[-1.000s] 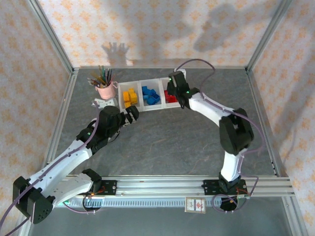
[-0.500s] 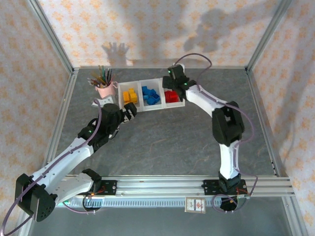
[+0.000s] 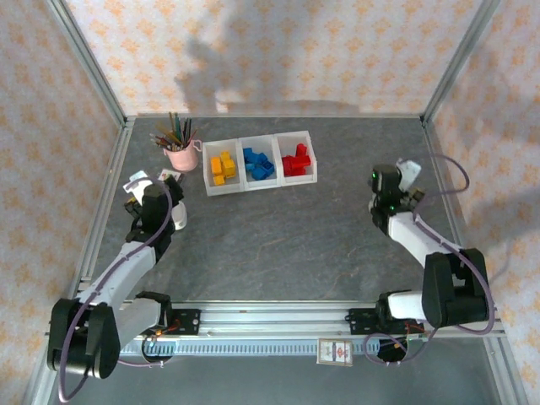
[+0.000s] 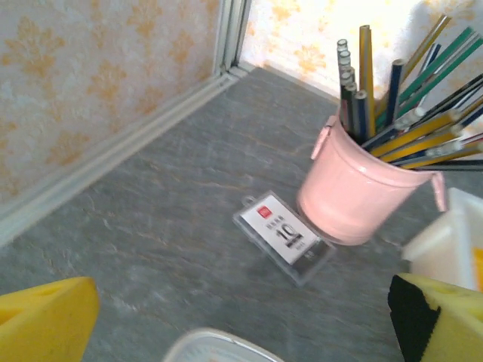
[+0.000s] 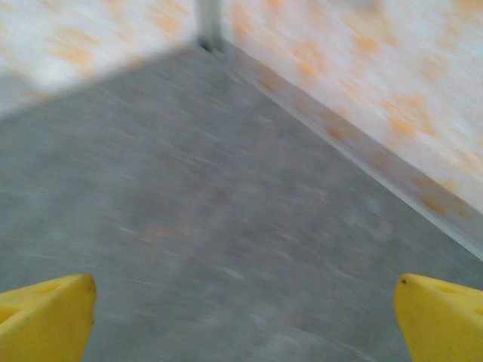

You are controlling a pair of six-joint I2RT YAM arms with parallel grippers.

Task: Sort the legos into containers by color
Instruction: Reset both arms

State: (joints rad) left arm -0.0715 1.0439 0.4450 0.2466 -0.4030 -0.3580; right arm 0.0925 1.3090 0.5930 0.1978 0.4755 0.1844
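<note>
The containers are three joined white bins [image 3: 260, 142] at the back of the table. Yellow legos [image 3: 222, 167] lie in the left bin, blue legos [image 3: 259, 163] in the middle one and red legos [image 3: 296, 159] in the right one. My left gripper [image 3: 140, 187] is drawn back at the left, well short of the tray, and stands open and empty [image 4: 241, 332]; a white bin corner [image 4: 445, 249] shows at its right. My right gripper [image 3: 404, 177] is off to the right of the tray, open over bare table [image 5: 241, 324] with nothing between its yellow fingers [image 5: 45, 317].
A pink cup of pencils [image 3: 179, 152] [image 4: 355, 192] stands left of the tray, with a small numbered card [image 4: 285, 235] lying in front of it. Frame rails and patterned walls close in the table on the left, back and right.
Both arms have pulled back from the tray, left arm to the left side, right arm to the right. The right gripper, over the red bin a second ago, has opened.
</note>
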